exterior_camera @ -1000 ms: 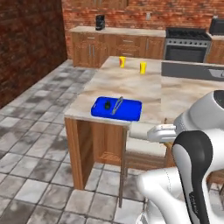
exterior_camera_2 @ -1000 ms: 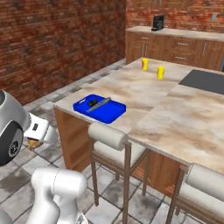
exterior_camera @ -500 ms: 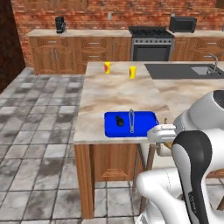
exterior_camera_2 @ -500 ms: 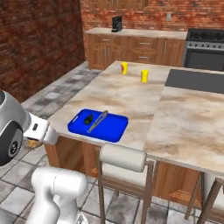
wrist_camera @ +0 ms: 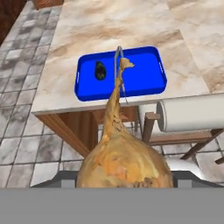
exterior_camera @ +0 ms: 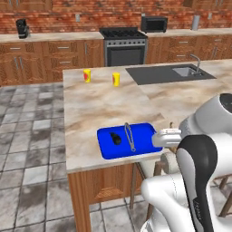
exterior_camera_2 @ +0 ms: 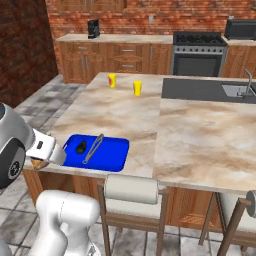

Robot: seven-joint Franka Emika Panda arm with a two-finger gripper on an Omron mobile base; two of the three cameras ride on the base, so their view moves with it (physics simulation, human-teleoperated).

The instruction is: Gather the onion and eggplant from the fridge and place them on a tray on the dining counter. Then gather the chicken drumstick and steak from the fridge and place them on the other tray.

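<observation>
As the onion [wrist_camera: 124,164] fills the near edge of my hand view, golden-brown skin and long dry stalk pointing away, I read the gripper [wrist_camera: 124,181] as closed around its bulb, fingers showing on either side of it.

Beyond the stalk I see a blue tray [wrist_camera: 148,83] at the near edge of the dining counter [exterior_camera: 104,102], holding a small dark eggplant [wrist_camera: 100,70] on its left and thin metal tongs [exterior_camera: 130,136] beside it. A padded stool [exterior_camera_2: 132,189] stands just under that edge; two yellow cups [exterior_camera: 116,79] stand farther back, the sink [exterior_camera: 186,71] to the far right.
</observation>
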